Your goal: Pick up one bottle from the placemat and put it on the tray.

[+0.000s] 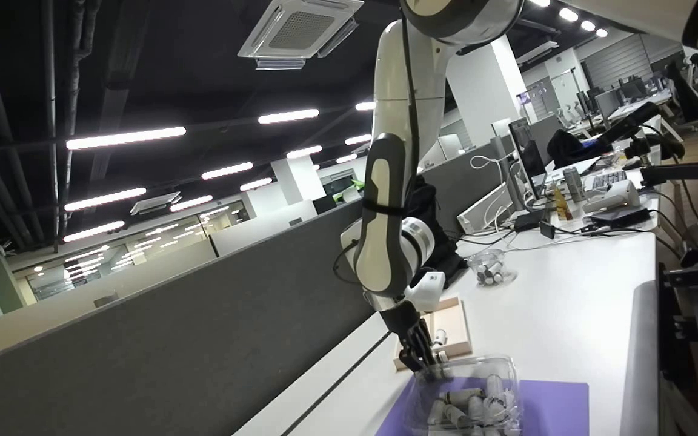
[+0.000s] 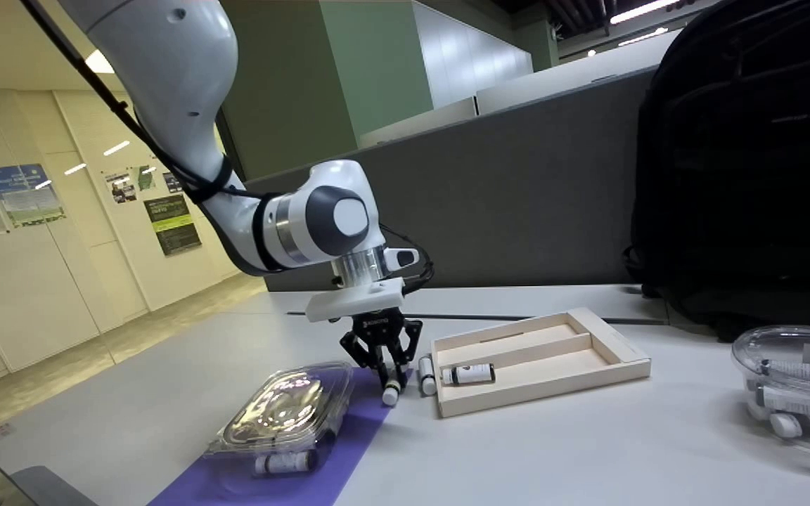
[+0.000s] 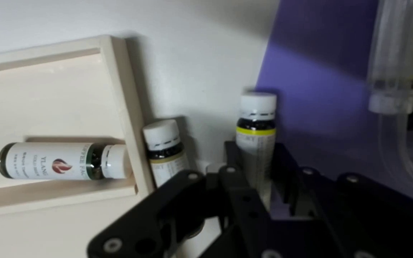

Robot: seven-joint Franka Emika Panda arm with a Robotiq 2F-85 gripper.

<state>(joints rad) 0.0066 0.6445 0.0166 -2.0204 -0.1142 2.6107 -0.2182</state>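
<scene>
My gripper (image 3: 255, 147) is around a small white-capped bottle (image 3: 256, 132) with a yellow band; a finger touches each side. The bottle lies at the edge of the purple placemat (image 3: 310, 79); I cannot tell whether it is lifted. In an exterior view the gripper (image 2: 391, 371) points down, the bottle's cap (image 2: 390, 398) showing below the fingers. The light wooden tray (image 2: 545, 395) is close by and also shows in the wrist view (image 3: 120, 82). One bottle (image 3: 52, 160) lies inside it. Another bottle (image 3: 167, 154) lies on the table against its side, partly hidden by the gripper.
A clear plastic container (image 2: 285, 407) with several bottles stands on the placemat beside the gripper; it also shows in an exterior view (image 1: 470, 370). A round clear tub (image 2: 795, 393) of bottles stands beyond the tray. A black backpack (image 2: 742, 176) and grey partition (image 2: 517, 204) stand behind.
</scene>
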